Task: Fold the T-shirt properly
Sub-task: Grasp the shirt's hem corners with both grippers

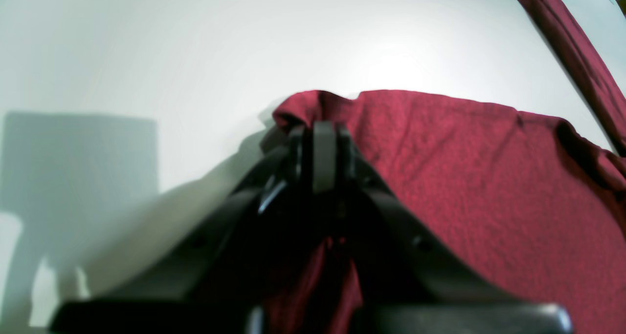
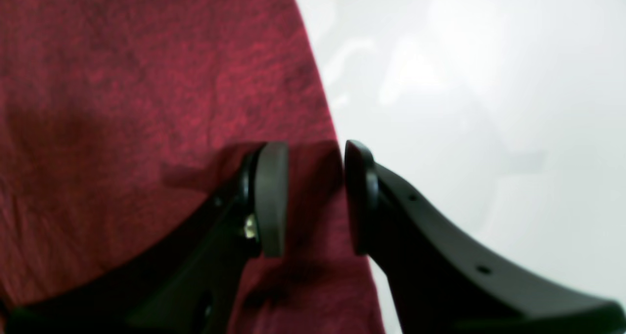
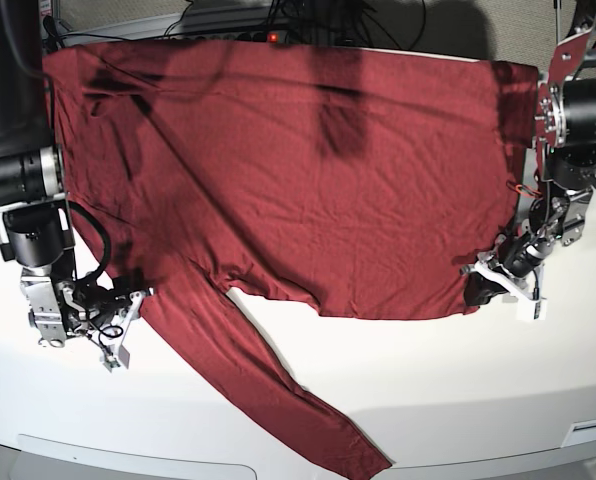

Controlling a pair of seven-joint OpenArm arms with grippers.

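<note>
The T-shirt (image 3: pixel 328 180) is dark red with long sleeves and lies spread flat across the white table (image 3: pixel 458 400). One sleeve (image 3: pixel 278 390) runs diagonally toward the front edge. At the right of the base view, my left gripper (image 3: pixel 475 285) is shut on the shirt's lower corner. The left wrist view shows fabric (image 1: pixel 464 167) bunched at the tips of that gripper (image 1: pixel 323 128). At the left of the base view, my right gripper (image 3: pixel 143 295) is beside the sleeve's edge. It (image 2: pixel 314 150) is open, and its jaws straddle the cloth's (image 2: pixel 122 104) border.
Cables and a power strip with a red light (image 3: pixel 273 38) run along the table's back edge. Both arm bases stand at the table's sides. White tabletop (image 2: pixel 464 104) shows to the right of the cloth edge. A strip of red fabric (image 1: pixel 577 45) crosses the top right of the left wrist view.
</note>
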